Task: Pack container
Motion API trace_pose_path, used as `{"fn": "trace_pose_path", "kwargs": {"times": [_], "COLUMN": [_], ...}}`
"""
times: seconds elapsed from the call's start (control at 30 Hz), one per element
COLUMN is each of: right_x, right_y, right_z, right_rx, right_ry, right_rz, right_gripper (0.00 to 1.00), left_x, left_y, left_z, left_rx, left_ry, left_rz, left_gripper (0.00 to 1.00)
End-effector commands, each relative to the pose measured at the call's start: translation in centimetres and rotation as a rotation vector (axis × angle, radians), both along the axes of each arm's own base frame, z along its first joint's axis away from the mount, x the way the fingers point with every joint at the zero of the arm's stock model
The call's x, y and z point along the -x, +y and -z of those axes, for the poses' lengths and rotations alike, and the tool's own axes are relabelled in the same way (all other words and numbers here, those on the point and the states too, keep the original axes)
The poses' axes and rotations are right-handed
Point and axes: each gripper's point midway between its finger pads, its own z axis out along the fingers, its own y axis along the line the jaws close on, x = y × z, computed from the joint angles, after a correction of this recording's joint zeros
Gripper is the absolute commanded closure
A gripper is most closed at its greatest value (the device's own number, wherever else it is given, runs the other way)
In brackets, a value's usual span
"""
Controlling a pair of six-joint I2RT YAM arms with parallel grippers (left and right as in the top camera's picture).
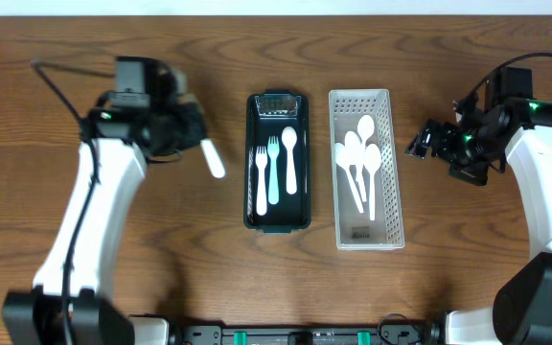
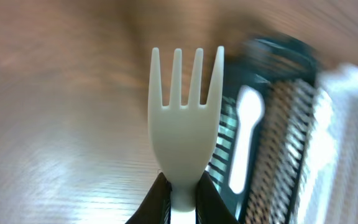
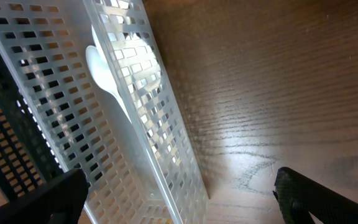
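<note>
Here, my left jaws pinch a white fork point(image 2: 185, 124) by its neck, over the counter point(image 1: 161, 268), left of the dark tray point(image 1: 250, 192). Its long axis slants toward the near right, handle leading. Further right lies the white basket point(image 1: 395, 192) of spoons point(image 1: 357, 158), then my right jaws, spread wide.

Table point(image 1: 276, 57) is brown wood grain all over. Middle tray point(image 1: 250, 163) is dark green, and the basket point(image 1: 335, 172) right of it is white with a grid of little holes. Spoons point(image 1: 360, 158) inside are white, fork point(image 2: 184, 124) on the left is white too.
</note>
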Motion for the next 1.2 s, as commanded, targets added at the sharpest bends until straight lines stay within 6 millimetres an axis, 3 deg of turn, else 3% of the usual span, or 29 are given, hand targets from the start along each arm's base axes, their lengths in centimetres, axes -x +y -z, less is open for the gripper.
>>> {"fn": "trace_pose_path", "kwargs": {"times": [0.0, 0.07, 0.3, 0.33, 0.47, 0.57, 0.6, 0.73, 0.8, 0.87, 0.93, 1.03, 1.17], "right_x": [-0.1, -0.1, -0.3, -0.3, -0.4, -0.4, -0.4, -0.4, -0.4, -0.3, -0.4, -1.8, -4.1], "right_y": [0.2, 0.2, 0.1, 0.1, 0.1, 0.1, 0.1, 0.1, 0.1, 0.1, 0.1, -0.6, -1.9], "right_z": [0.2, 0.2, 0.2, 0.2, 0.2, 0.2, 0.2, 0.2, 0.2, 0.2, 0.2, -0.8, -5.9], "right_rx": [0.002, 0.002, 0.001, 0.000, 0.000, 0.000, 0.000, 0.000, 0.000, 0.001, 0.004, 0.030, 0.087], "right_ry": [0.002, 0.000, -0.006, -0.006, -0.006, -0.006, -0.006, -0.006, -0.006, -0.006, -0.012, -0.107, -0.307], "right_rz": [-0.004, -0.004, 0.007, 0.008, 0.011, 0.011, 0.011, 0.011, 0.010, 0.009, 0.000, -0.055, -0.087], "right_gripper": [0.01, 0.01, 0.01, 0.01, 0.01, 0.01, 0.01, 0.01, 0.01, 0.01, 0.01, 0.03, 0.01], "left_x": [1.2, 2.1, 2.9, 3.0, 3.0, 2.8, 2.6, 1.7, 1.4, 1.1, 1.1, 1.4, 2.5], "left_y": [-3.5, -5.7, -8.0, -8.3, -8.4, -8.6, -8.7, -9.0, -9.0, -8.1, -6.3, -2.1, 4.1], "left_z": [-1.4, -0.9, 4.3, 5.0, 7.5, 7.3, 6.8, 3.1, 0.4, -2.4, -5.2, -9.6, -13.9], "left_rx": [-0.102, -0.140, -0.324, -0.329, -0.337, -0.321, -0.317, -0.293, -0.281, -0.294, -0.321, -0.346, -0.348], "left_ry": [-0.099, -0.105, -0.007, 0.011, 0.084, 0.077, 0.063, -0.037, -0.105, -0.171, -0.232, -0.317, -0.408], "left_rz": [0.240, 0.330, 0.409, 0.418, 0.413, 0.398, 0.396, 0.380, 0.365, 0.329, 0.271, 0.125, -0.065], "left_gripper": [0.94, 0.94, 0.90, 0.84, 0.30, 0.26, 0.19, 0.10, 0.03, 0.02, 0.02, 0.02, 0.02]}}
